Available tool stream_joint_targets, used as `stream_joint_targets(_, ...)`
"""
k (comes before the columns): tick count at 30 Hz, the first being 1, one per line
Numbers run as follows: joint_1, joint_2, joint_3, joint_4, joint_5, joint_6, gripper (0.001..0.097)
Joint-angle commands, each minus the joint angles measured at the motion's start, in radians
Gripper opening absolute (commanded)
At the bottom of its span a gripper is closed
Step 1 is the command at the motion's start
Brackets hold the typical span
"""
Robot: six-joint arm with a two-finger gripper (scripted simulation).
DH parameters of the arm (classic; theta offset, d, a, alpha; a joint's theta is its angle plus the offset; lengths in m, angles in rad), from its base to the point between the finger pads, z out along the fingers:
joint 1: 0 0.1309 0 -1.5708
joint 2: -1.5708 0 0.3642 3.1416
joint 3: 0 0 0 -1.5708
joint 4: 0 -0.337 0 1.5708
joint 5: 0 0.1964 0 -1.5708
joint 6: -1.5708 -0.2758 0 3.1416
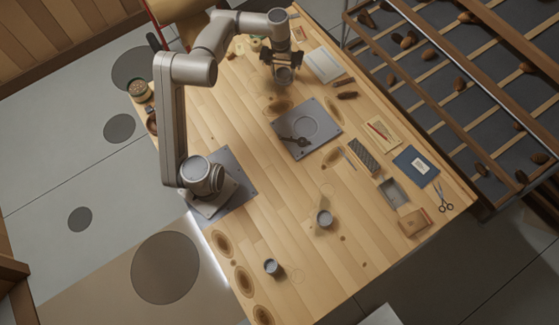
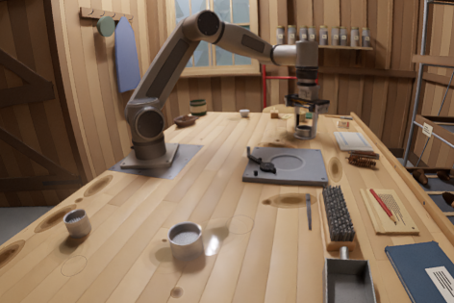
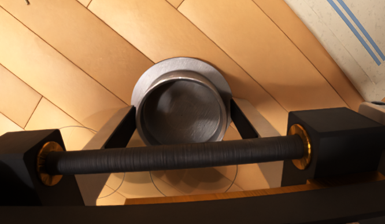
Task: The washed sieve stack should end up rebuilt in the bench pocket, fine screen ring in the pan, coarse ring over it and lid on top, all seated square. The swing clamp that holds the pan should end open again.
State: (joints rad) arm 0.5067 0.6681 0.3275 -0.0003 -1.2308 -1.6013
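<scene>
My gripper (image 1: pixel 283 73) (image 2: pixel 304 128) (image 3: pixel 182 119) straddles the metal pan (image 1: pixel 283 74) (image 2: pixel 304 132) (image 3: pixel 181 103), which stands on the far end of the bench. The gripper is open and holds nothing. The grey plate with the round pocket (image 1: pixel 305 126) (image 2: pixel 287 162) lies mid-bench, apart from the pan. The black swing clamp (image 1: pixel 296 140) (image 2: pixel 262 163) sits on the plate beside the pocket. A fine screen ring (image 1: pixel 324 218) (image 2: pixel 185 240) and a coarse ring (image 1: pixel 271 266) (image 2: pixel 77 222) stand apart on the near end. I see no lid.
A lined white sheet (image 1: pixel 324 64) (image 2: pixel 353 141) (image 3: pixel 344 26) lies right beside the pan. Pine cones (image 1: pixel 346 95), a brush (image 1: pixel 363 155) (image 2: pixel 337 215), a scoop (image 1: pixel 392 192) and a blue notebook (image 1: pixel 416 166) line the bench's right side. A drying rack stands beyond that edge.
</scene>
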Motion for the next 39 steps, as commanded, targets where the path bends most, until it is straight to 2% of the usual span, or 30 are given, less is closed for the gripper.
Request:
stream_joint_targets(1,0.000,-0.002,0.002,0.001,0.000,0.000,0.0815)
stream_joint_targets(12,0.000,-0.001,0.001,0.001,0.001,0.000,0.0815)
stream_joint_targets(39,-0.001,-0.001,0.000,0.002,0.002,0.000,0.0275)
